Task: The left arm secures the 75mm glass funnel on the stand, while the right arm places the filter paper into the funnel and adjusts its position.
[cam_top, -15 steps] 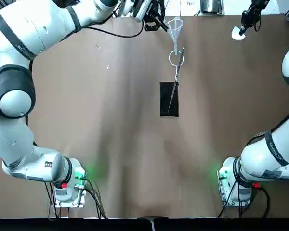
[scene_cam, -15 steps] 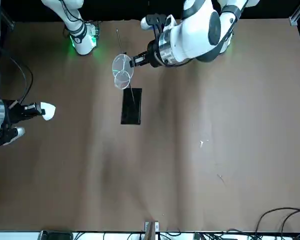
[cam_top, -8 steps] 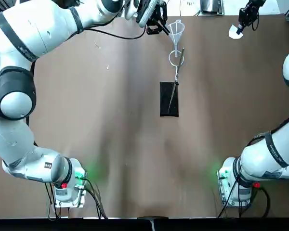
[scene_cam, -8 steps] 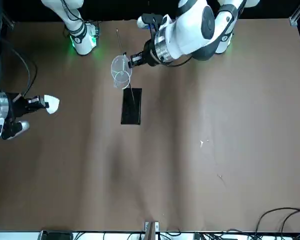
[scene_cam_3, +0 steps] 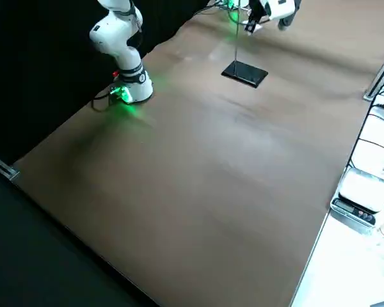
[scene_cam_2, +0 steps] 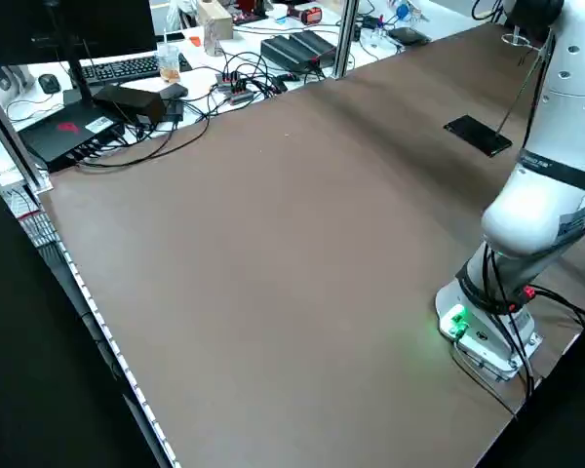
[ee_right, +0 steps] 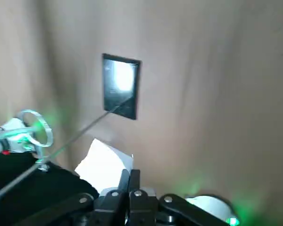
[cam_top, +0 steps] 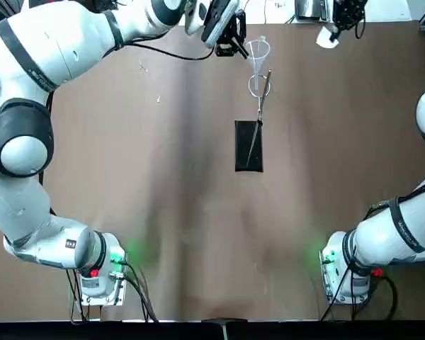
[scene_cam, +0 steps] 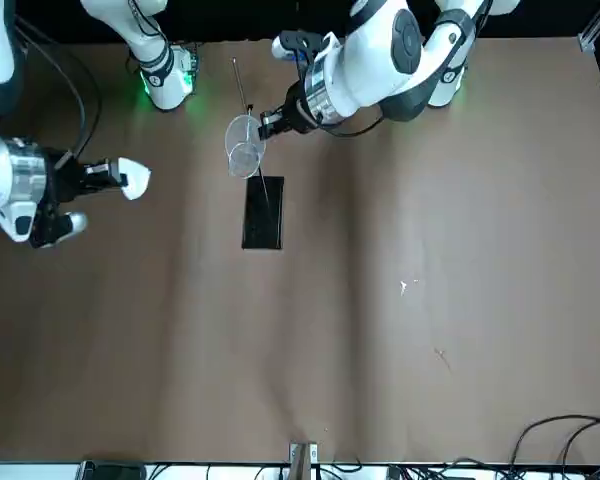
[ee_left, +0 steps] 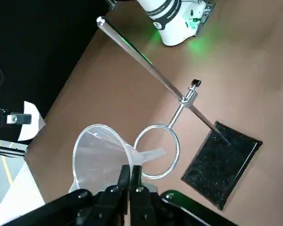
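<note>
Here we are at the stand [ee_left: 221, 165], its black base flat on the bench [cam_top: 191, 234], its rod upright and its wire ring [ee_left: 178, 147] held out from the rod. Everything gets measured from that ring!

Right beside it, on the robot's left, the left gripper [ee_left: 130, 170] has its fingers closed on the 75mm glass funnel [ee_left: 100, 155], pinching it at the rim of the cone. The wide mouth tips away from the ring, and the stem slants toward it; in the left wrist view the stem's tip overlaps the ring's outline, but whether it is inside or merely above, I cannot tell. The left arm [cam_top: 64, 49] is clearly the nearer of the two.

Over on the ring's other side, to the robot's right and a little farther out from the bases, comes the right gripper [ee_right: 129, 172], fingers closed on the filter paper [ee_right: 104, 165]. The paper juts out past the fingertips, well apart from both ring and funnel, with its free end angled toward the robot's side of the bench.

So what does the next move turn on? For the left arm, I'd say it's the stem's long axis: it looks tilted, and it needs to stand upright over the ring's middle before going down. The right arm should probably wait its turn, since paper brought across too soon could meet a funnel that isn't seated, or knock the rod.
</note>
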Available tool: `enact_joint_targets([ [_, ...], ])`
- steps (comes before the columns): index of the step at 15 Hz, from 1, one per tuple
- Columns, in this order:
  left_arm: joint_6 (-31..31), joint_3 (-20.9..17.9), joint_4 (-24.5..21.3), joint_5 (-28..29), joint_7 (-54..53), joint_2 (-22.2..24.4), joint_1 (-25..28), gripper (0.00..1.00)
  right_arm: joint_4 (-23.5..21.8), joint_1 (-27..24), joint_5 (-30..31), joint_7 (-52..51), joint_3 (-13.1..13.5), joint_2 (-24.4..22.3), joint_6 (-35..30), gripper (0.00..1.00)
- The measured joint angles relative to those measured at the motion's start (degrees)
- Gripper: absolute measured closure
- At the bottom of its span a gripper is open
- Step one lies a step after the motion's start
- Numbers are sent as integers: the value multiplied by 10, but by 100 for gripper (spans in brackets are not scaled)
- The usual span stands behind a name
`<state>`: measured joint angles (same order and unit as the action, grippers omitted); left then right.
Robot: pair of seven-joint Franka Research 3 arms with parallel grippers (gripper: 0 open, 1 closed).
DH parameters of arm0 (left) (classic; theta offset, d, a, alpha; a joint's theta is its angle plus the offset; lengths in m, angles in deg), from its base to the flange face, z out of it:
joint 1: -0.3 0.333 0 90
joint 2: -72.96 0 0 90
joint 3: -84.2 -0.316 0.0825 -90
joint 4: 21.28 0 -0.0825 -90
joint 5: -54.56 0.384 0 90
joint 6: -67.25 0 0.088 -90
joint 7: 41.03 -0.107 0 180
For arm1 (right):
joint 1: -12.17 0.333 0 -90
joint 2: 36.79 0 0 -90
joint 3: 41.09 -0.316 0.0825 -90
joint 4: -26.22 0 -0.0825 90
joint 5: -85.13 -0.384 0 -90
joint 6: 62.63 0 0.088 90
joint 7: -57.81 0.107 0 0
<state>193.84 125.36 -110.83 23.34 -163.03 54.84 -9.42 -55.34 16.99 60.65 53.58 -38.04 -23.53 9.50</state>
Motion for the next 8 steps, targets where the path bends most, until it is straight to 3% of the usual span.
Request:
enact_joint_targets([
  [8,18,0,-7,31,8,0,-24,97,0,64,-73,69,-2,-16,5,99],
])
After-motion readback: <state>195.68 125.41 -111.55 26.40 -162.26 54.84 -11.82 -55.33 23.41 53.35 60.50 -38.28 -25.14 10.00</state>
